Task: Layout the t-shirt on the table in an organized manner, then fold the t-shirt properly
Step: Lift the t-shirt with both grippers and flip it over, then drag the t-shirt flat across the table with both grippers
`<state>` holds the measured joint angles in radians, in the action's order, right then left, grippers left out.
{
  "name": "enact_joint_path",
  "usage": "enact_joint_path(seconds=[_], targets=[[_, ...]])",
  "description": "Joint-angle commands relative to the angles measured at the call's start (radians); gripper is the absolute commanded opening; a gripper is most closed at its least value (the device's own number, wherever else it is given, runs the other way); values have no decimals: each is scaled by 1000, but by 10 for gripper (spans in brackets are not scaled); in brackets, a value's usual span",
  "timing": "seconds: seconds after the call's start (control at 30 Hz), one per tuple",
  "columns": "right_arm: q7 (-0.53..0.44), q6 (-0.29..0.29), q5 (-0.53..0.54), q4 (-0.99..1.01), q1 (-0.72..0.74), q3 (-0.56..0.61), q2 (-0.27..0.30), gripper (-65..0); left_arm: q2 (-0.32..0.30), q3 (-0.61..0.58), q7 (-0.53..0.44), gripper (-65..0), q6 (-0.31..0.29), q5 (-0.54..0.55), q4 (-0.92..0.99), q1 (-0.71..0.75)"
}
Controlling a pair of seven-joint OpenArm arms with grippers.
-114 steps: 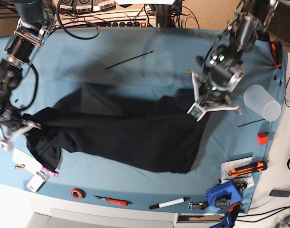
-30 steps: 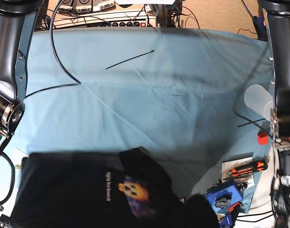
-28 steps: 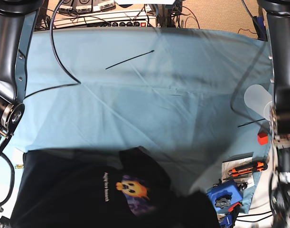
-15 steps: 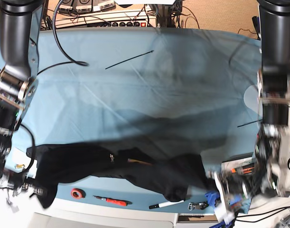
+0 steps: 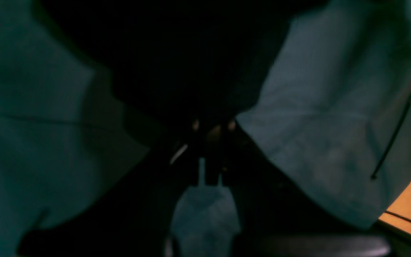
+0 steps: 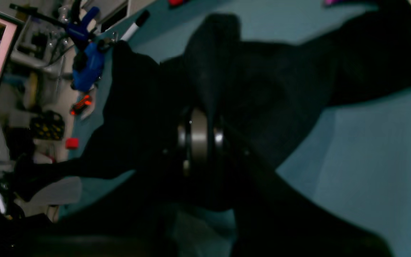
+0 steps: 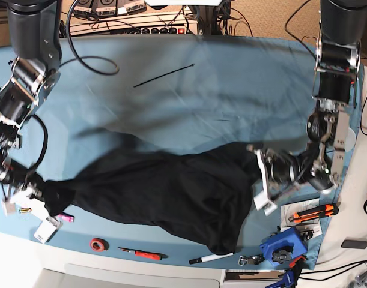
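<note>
Along the near edge lie a red tape roll [image 7: 98,243], a marker [image 7: 214,257] and a blue tool [image 7: 283,247]. Just beyond, the t-shirt [image 7: 165,192] sprawls rumpled across the table [image 7: 189,108], stretched between the right gripper [image 7: 27,187] and the left gripper [image 7: 259,180], each with jaws pinched on black fabric. By my judgement layout is only partway: the cloth needs flattening, and no fold is made. Farther off lies a black cable tie [image 7: 163,75].
</note>
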<state>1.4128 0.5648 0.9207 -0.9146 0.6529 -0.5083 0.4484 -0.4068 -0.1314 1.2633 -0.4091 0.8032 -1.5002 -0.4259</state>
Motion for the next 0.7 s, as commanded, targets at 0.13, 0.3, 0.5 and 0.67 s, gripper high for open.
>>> enact_joint_path(seconds=[0.13,0.3,0.5,0.67], targets=[[-17,34,132,-50,-93,-4,17,-650,-9,31,-14,-650,8,-31,-102,104],[-17,46,190,-243,-293,-4,17,-650,-8,164,-17,-650,16,-40,-240,293],[-17,50,190,-612,-571,-38,14,-650,-8,359,-32,-650,14,7,-403,518],[-17,52,186,-825,-760,-161,8,-650,-3,452,-30,-650,15,20,-502,679]])
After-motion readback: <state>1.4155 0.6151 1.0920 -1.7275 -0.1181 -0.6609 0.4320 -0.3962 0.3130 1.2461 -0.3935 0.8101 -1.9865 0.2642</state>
